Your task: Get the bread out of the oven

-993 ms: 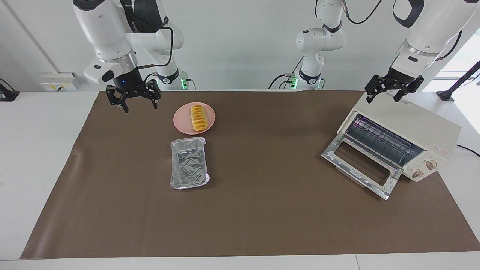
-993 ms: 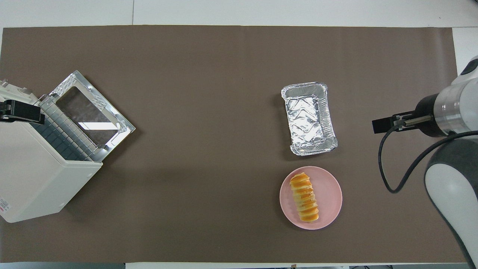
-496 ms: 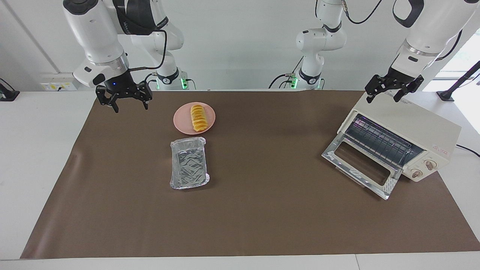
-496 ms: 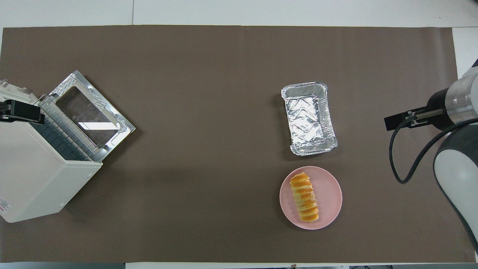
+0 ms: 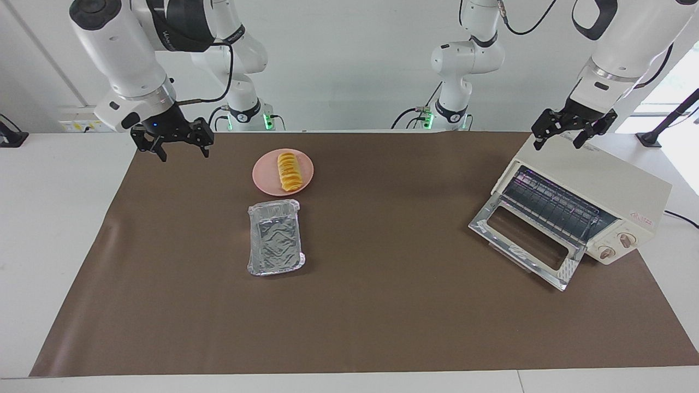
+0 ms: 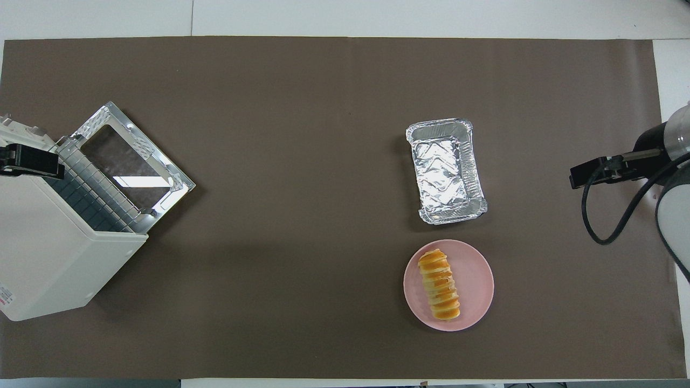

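The bread (image 5: 288, 171) (image 6: 439, 291), a ridged golden loaf, lies on a round pink plate (image 5: 262, 177) (image 6: 477, 280) toward the right arm's end of the table. The cream oven (image 5: 600, 185) (image 6: 48, 253) stands at the left arm's end with its glass door (image 5: 524, 240) (image 6: 129, 161) dropped open. Its wire rack (image 5: 551, 204) is bare. My right gripper (image 5: 184, 155) hangs open and holds nothing, over the mat's corner beside the plate. My left gripper (image 5: 558, 144) is open and holds nothing above the oven's top edge.
An empty crinkled foil tray (image 5: 274, 236) (image 6: 446, 170) lies just farther from the robots than the plate. A brown mat (image 5: 382, 305) covers the table between the tray and the oven. The oven's knobs (image 5: 617, 245) sit beside the door.
My right gripper has drawn away from the plate toward the right arm's end of the table. The left gripper, bread and oven have not moved.
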